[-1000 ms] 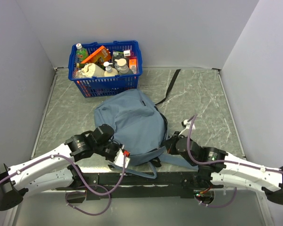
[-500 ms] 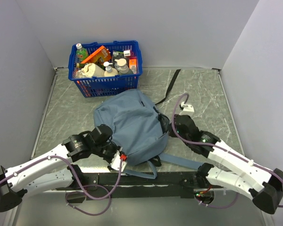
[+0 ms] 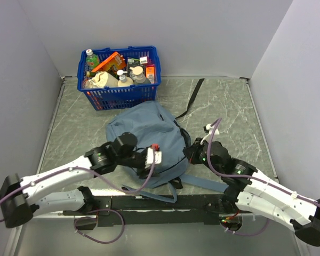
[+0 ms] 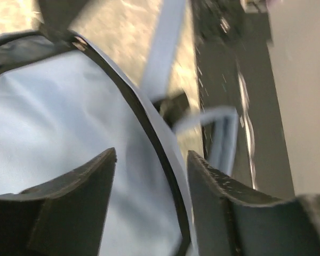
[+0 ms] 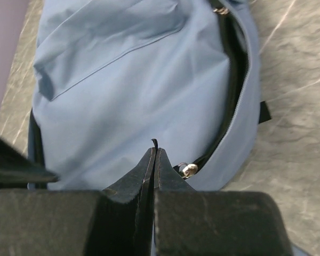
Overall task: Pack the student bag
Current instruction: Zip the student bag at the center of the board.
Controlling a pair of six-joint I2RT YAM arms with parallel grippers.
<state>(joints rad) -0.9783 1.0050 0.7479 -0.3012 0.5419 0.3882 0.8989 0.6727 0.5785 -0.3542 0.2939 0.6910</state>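
Note:
The student bag (image 3: 149,133) is a soft grey-blue backpack lying flat mid-table. My left gripper (image 3: 152,157) hovers open over its near left part. In the left wrist view its fingers (image 4: 151,154) straddle the bag's fabric (image 4: 53,122) and a dark zipper line (image 4: 149,128), gripping nothing. My right gripper (image 3: 191,154) is at the bag's near right edge. In the right wrist view it (image 5: 154,149) is shut, with a thin black pull tab (image 5: 154,142) poking out between its tips beside the metal slider (image 5: 190,170). The zipper gapes open along that edge (image 5: 234,80).
A blue plastic basket (image 3: 119,77) full of bottles and packets stands at the back left. A black strap (image 3: 191,98) trails from the bag toward the back wall. A blue shoulder strap (image 3: 205,183) lies near the black mounting rail (image 3: 165,202).
My left gripper has opened and swung right, over the bag. My right gripper moved out along the bag's right edge, then back toward the near corner, staying shut.

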